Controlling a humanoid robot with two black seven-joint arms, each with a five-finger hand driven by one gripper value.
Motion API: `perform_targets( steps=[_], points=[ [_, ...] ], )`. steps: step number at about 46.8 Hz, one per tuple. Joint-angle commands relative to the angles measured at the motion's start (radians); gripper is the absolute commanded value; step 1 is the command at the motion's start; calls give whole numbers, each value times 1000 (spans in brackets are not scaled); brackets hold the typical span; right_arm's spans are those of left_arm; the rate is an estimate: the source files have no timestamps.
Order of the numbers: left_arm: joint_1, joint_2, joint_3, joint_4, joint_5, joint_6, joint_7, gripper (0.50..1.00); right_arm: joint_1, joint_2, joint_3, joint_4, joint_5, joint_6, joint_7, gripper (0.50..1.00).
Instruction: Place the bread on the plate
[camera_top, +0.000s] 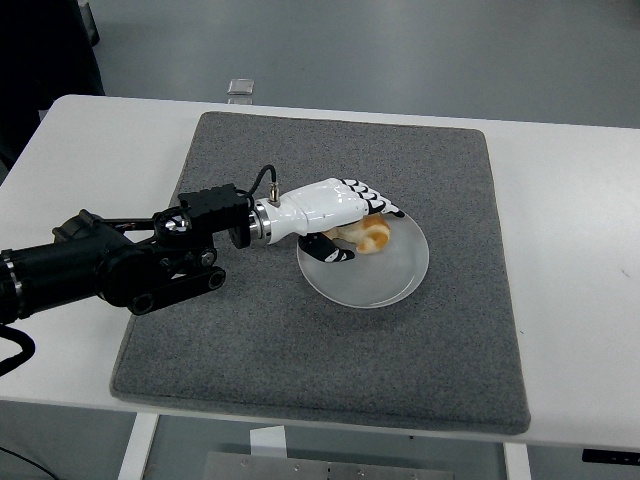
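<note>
The bread (372, 237), a small golden-brown piece, lies in the left part of the round white plate (390, 280) on the grey mat. My left hand (360, 220), white with black finger pads, reaches over the plate's left rim. Its fingers (375, 200) are stretched out over the top of the bread and its thumb (330, 252) lies below, by the plate's near-left side. The hand is open and no longer grips the bread. The right arm is out of view.
The grey mat (300, 340) covers the middle of the white table (580, 250). A small clear object (240, 88) sits at the table's far edge.
</note>
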Motion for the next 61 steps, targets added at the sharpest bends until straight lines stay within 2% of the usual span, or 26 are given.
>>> perform_targets(
  steps=[1, 9, 20, 29, 35, 44, 51, 61],
  points=[
    [3, 3, -8, -5, -2, 0, -1, 994, 0, 0, 0, 0, 1, 0, 0, 952],
    [3, 11, -21, -11, -53, 0, -11, 999, 0, 0, 0, 0, -1, 0, 0, 952],
    [-19, 26, -51, -37, -278, -15, -16, 1000, 0, 0, 0, 0, 1, 0, 0, 952],
    [-43, 57, -77, -48, -388, -19, -22, 1000, 0, 0, 0, 0, 1, 0, 0, 952],
    [-43, 60, -138, -46, -533, -28, -22, 1000, 0, 0, 0, 0, 1, 0, 0, 952],
    [-43, 101, -281, -17, -649, -149, -20, 1000, 0, 0, 0, 0, -1, 0, 0, 952],
    [-30, 132, -408, 30, -734, -284, -20, 1000, 0, 0, 0, 0, 1, 0, 0, 952],
    [-37, 147, -451, 167, -982, -462, -8, 1000, 0, 0, 0, 0, -1, 0, 0, 952]
  ],
)
